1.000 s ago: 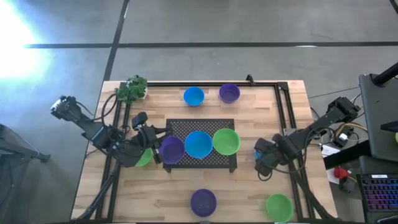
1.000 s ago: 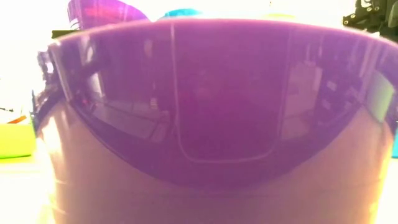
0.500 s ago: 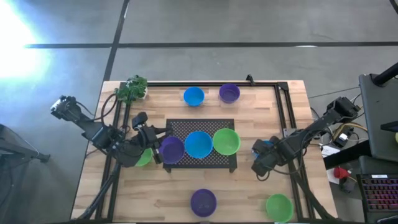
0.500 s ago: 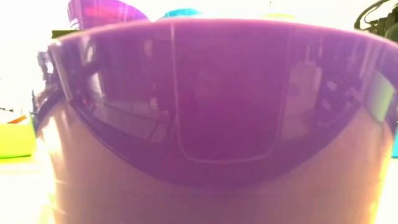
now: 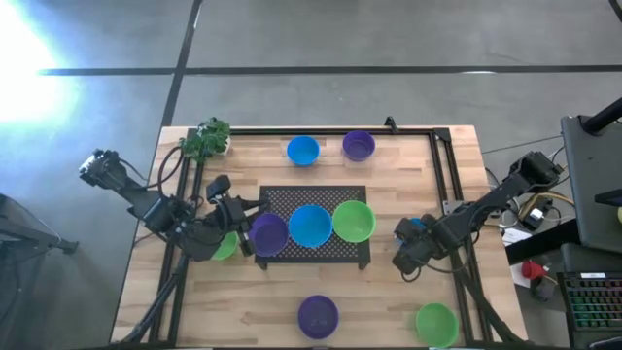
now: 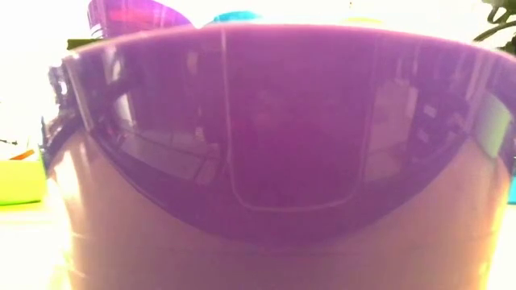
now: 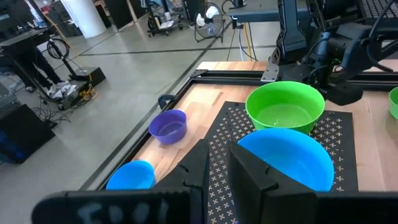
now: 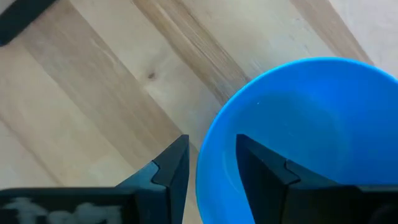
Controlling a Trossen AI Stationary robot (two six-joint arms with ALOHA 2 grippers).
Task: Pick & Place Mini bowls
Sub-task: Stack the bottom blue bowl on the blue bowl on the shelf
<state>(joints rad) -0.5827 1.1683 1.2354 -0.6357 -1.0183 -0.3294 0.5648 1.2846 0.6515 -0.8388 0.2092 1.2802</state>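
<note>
Right gripper straddles the rim of a blue mini bowl just off the black mesh mat, jaws on either side of the wall; can't tell if clamped. Left gripper hovers high above a purple bowl on the mat's left edge beside blue & green bowls; jaw state unclear. Bowls look light, stiff, glossy, prob. slippery: best taken by the rim.

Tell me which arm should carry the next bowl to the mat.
Right, probably. The right gripper already straddles the rim of a blue bowl to the right of the mat. The left gripper is high above the purple bowl already on the mat.
</note>
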